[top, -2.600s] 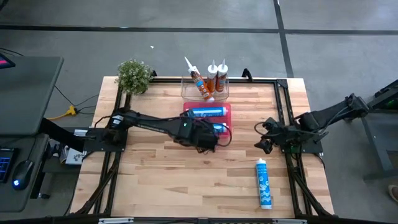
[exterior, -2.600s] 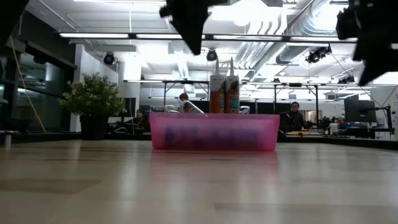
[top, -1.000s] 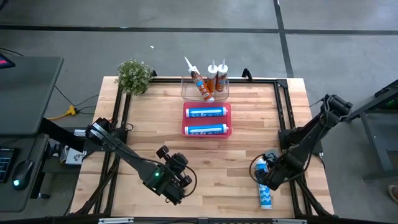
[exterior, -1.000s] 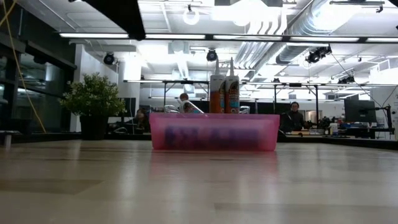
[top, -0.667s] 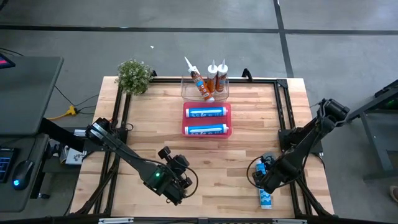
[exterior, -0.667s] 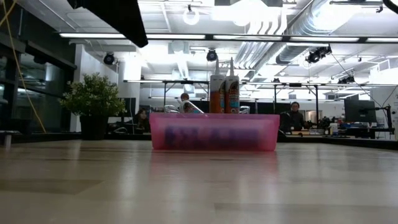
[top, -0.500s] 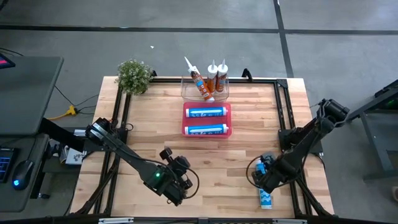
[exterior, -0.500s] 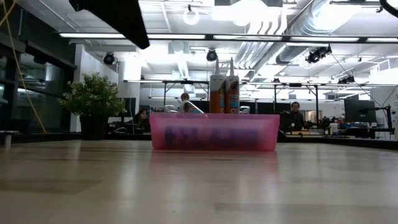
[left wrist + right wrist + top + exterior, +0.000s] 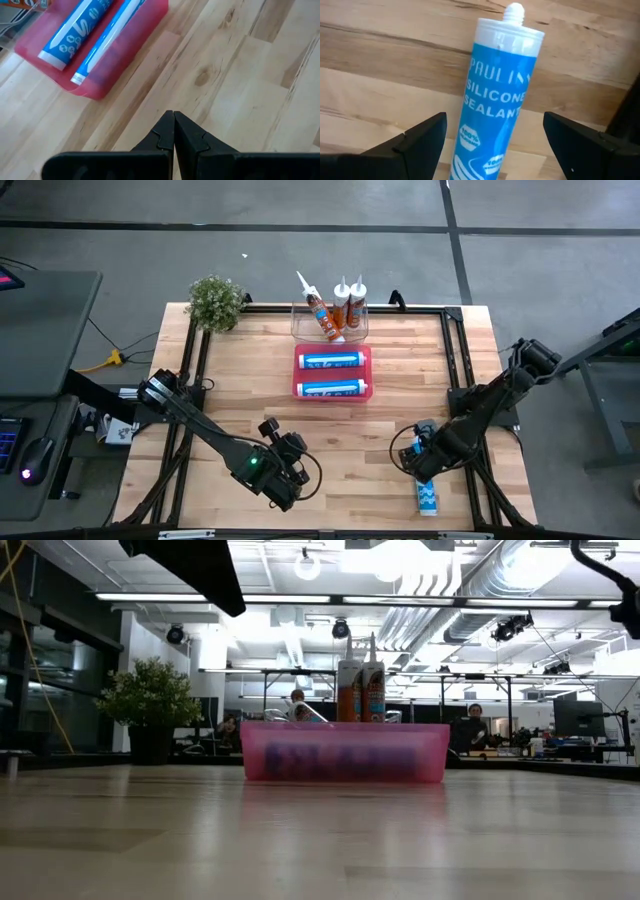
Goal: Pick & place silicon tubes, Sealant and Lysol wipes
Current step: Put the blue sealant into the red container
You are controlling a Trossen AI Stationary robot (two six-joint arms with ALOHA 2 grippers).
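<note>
A blue-and-white silicone sealant tube [image 9: 427,496] lies on its side on the wood table near the front right. It also shows in the right wrist view [image 9: 496,90]. My right gripper [image 9: 494,119] hangs open over it with one finger on each side, and it also shows in the high view [image 9: 416,461]. I see no contact. My left gripper [image 9: 173,131] is shut and empty above bare table near the front middle [image 9: 285,457]. A pink tray [image 9: 362,372] at mid table holds two more blue tubes [image 9: 85,30].
A clear bin [image 9: 330,320] behind the pink tray holds orange sealant tubes [image 9: 360,690]. A potted plant [image 9: 215,300] stands at the far left corner. Black frame rails [image 9: 455,370] run along the table's sides. People sit in the room beyond the table.
My right gripper has moved down and toward the table's front edge while staying open over the tube on the table. The tube has stayed where it lay. My left gripper has moved from the pink tray toward the front edge.
</note>
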